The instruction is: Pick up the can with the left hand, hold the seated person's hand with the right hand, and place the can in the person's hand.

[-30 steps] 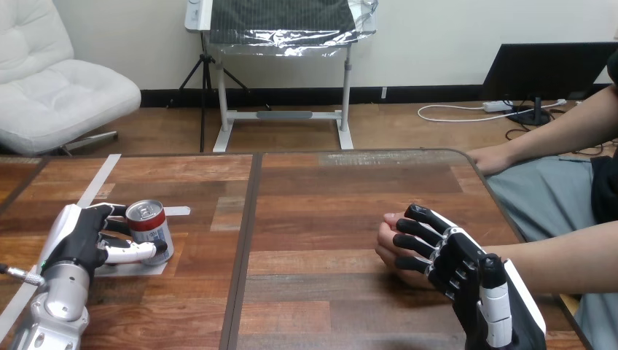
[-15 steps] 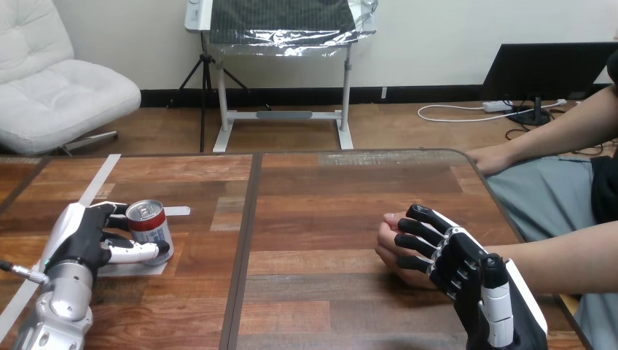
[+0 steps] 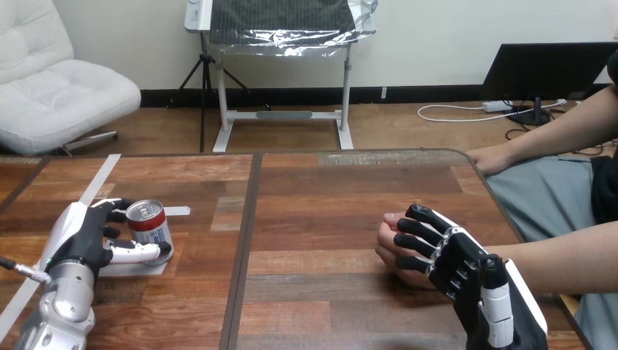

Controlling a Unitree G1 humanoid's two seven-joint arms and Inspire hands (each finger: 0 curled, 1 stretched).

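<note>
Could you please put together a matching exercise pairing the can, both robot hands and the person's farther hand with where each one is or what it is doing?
1. can
2. left robot hand
3. right robot hand
4. person's farther hand

A. held in the air over the person's nearer hand
B. upright on the left part of the table
C. at the table's far right corner
D. curled round the can

Pairs: 1-B, 2-D, 3-A, 4-C.
</note>
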